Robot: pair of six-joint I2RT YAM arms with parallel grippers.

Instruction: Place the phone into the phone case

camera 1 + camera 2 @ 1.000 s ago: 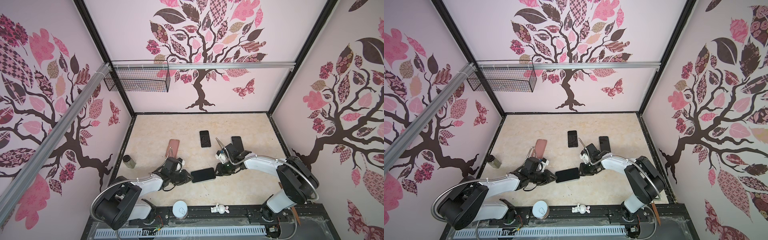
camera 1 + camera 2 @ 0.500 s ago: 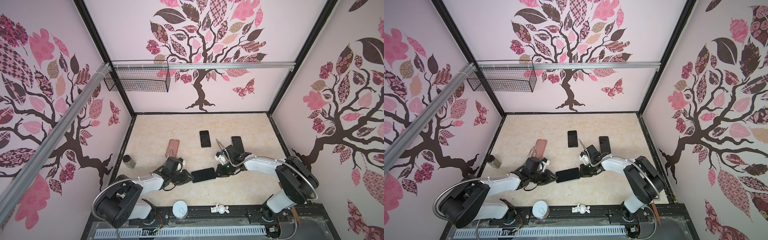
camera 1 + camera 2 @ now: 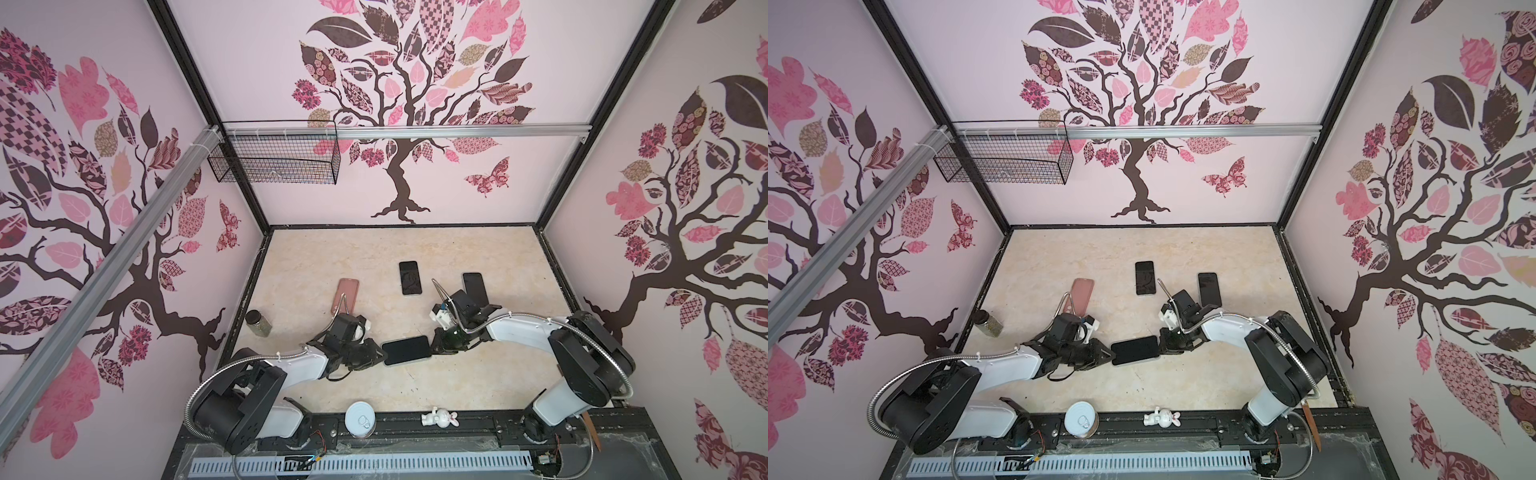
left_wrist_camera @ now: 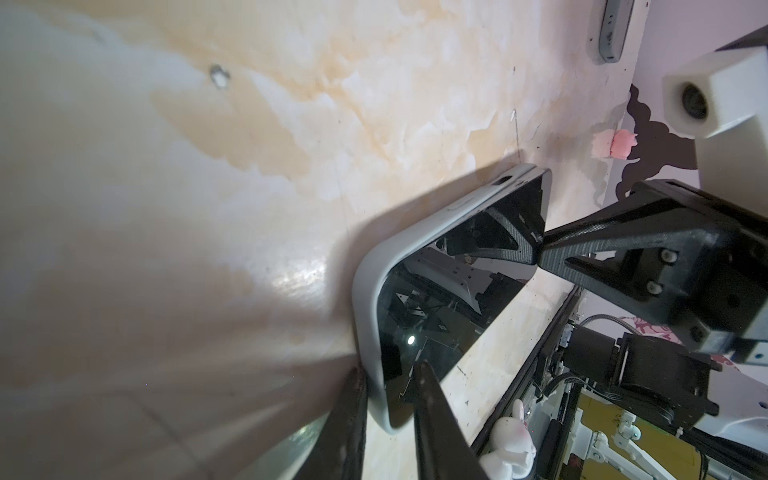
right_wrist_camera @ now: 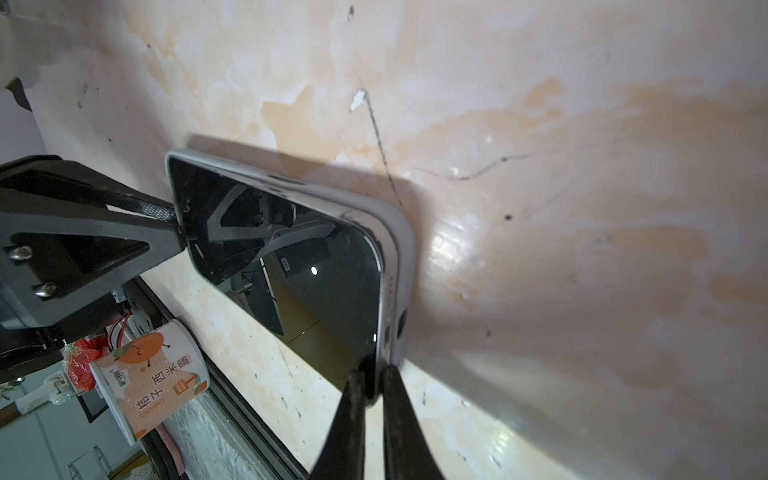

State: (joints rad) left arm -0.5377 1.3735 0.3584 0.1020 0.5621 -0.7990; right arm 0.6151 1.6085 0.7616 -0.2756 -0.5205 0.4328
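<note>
The phone (image 3: 406, 350) is lying screen-up on the worktop (image 3: 374, 257), near its front edge and between the two arms. It is already sitting inside the pale grey phone case (image 4: 365, 282). The case rim is wrapping its long side and its left end cleanly in the left wrist view. So the main insertion is looking done.

What is left, as I judge it, is seating the right end. In the right wrist view the phone's edge there is showing as a thin strip inside the case rim. It may be standing slightly proud of it, though the angle is too steep to be sure. Pressing that corner home and letting go would be finishing the job.

The left hand (image 4: 388, 370) is clamping the left end of the phone case. One finger is lying under the case and the other is resting on the glass, with the jaws only narrowly parted.

The right hand (image 5: 372, 370) is meeting the opposite end at a corner, its fingers drawn almost together. Whether they are nipping the rim or only pressing against it, I cannot tell.

Both top views are showing the hands touching the two short ends, and the phone is lying flat on the worktop.
</note>
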